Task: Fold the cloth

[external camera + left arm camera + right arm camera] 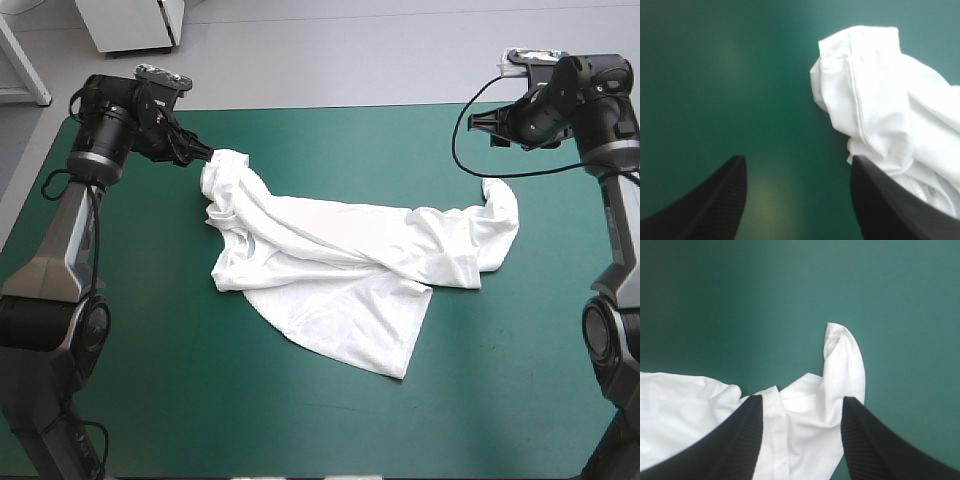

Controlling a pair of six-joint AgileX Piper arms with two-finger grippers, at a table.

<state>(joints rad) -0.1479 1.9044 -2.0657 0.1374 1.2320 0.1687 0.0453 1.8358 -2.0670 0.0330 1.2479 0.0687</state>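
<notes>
Scene: A white T-shirt (340,250) lies rumpled and half-spread across the middle of the teal-green desk (200,400), stretched slantwise from near the far left corner toward the right edge.
Left end effector (797,160): Its black fingers (705,205) stand apart and hold nothing. A hemmed fold at the T-shirt's left end sits just beside one finger, not between the two.
Right end effector (802,399): The fingers are also apart, poised over the T-shirt's right end, with a raised, hemmed tip of cloth just ahead of them.
Step in hand: By appearances, each arm is lining up a grasp at one end so the garment can be lifted and spread flat before any fold.
Doing it well: The left arm likely needs to shift sideways until the hem lies between its fingers. Both arms should pinch a single seamed edge rather than a bunched wad, and close low against the desk.
Risk: Catching two layers would probably leave the twist through the middle in place.
</notes>
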